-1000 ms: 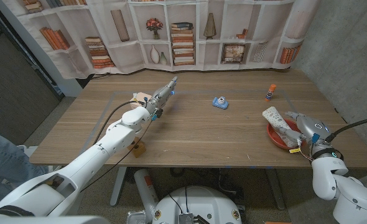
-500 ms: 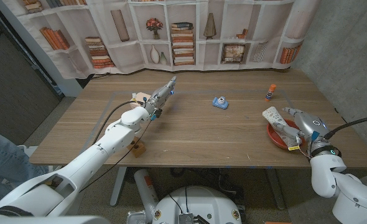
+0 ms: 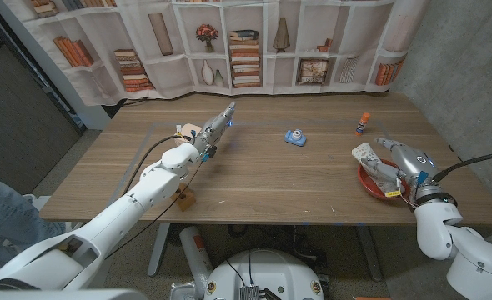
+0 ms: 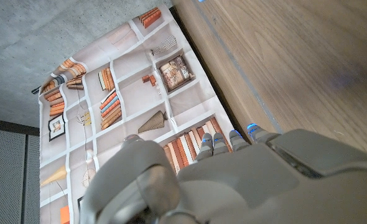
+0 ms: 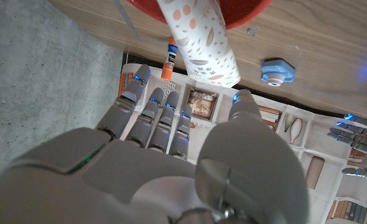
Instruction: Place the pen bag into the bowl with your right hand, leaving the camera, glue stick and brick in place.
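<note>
Just beside the red round bowl point(image 3: 369, 180), the right hand point(image 3: 399, 163) hovered with fingers spread and holding nothing, while the white patterned pen bag point(image 3: 371, 162) lay propped in that bowl, one end jutting over its rim.

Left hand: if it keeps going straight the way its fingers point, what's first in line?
Probably nothing on the table: the left hand points at the far edge, then the bookshelf-print backdrop. The camera sits off to its right.

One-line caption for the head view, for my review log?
Pen bag lies in the red bowl, right hand open beside it.
</note>
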